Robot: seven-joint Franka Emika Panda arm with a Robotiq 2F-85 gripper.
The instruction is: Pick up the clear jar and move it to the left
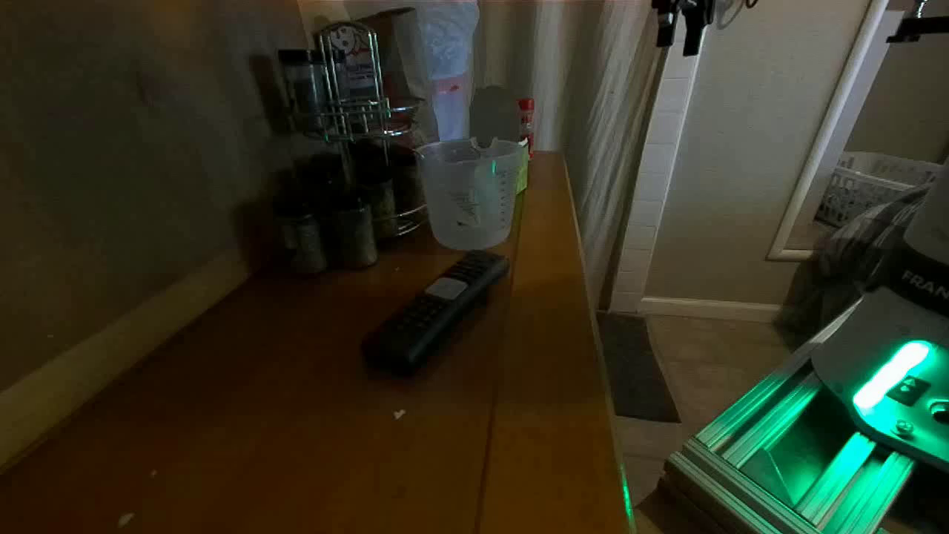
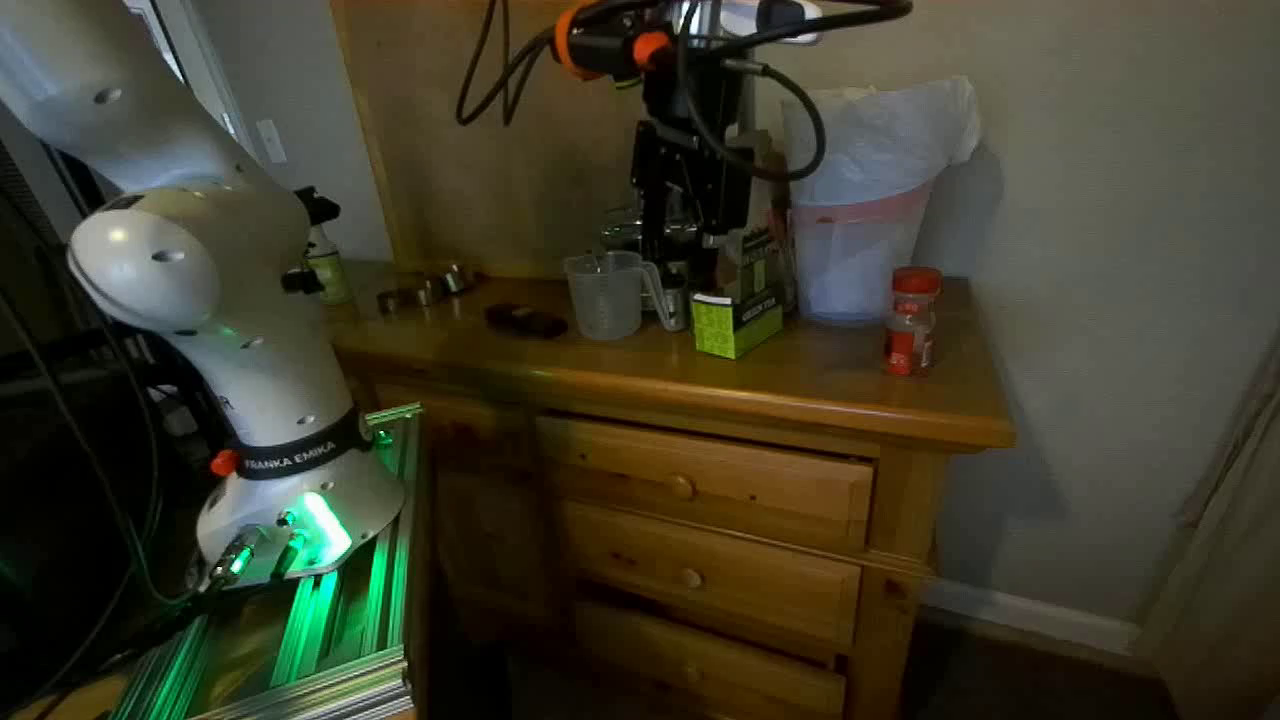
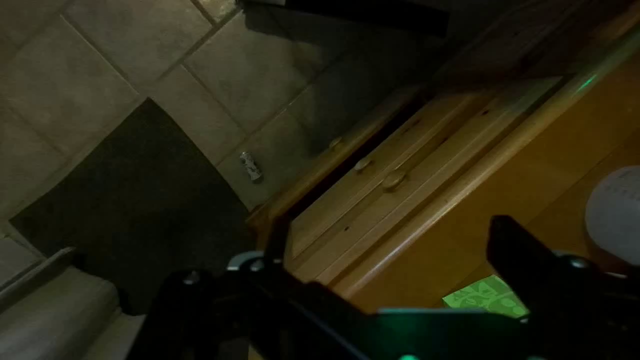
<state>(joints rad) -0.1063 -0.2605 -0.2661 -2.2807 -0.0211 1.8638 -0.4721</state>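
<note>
The clear jar (image 1: 471,196) is a translucent measuring jug with printed marks, standing upright on the wooden dresser top. In an exterior view the jar (image 2: 605,300) shows its handle on the right side. In the wrist view the jar (image 3: 617,215) is cut off at the right edge, outside the fingers. My gripper (image 2: 685,248) is open and empty, in the air. In an exterior view the gripper (image 1: 680,37) hangs high, out past the dresser's front edge. In the wrist view the gripper (image 3: 387,222) has its fingers wide apart.
A black cordless phone (image 1: 437,311) lies beside the jar. A wire rack (image 1: 356,111) and dark spice bottles (image 1: 356,233) stand behind it. A green tea box (image 2: 740,322), a red-lidded bottle (image 2: 912,325) and a bag-lined tub (image 2: 865,250) are on the handle side.
</note>
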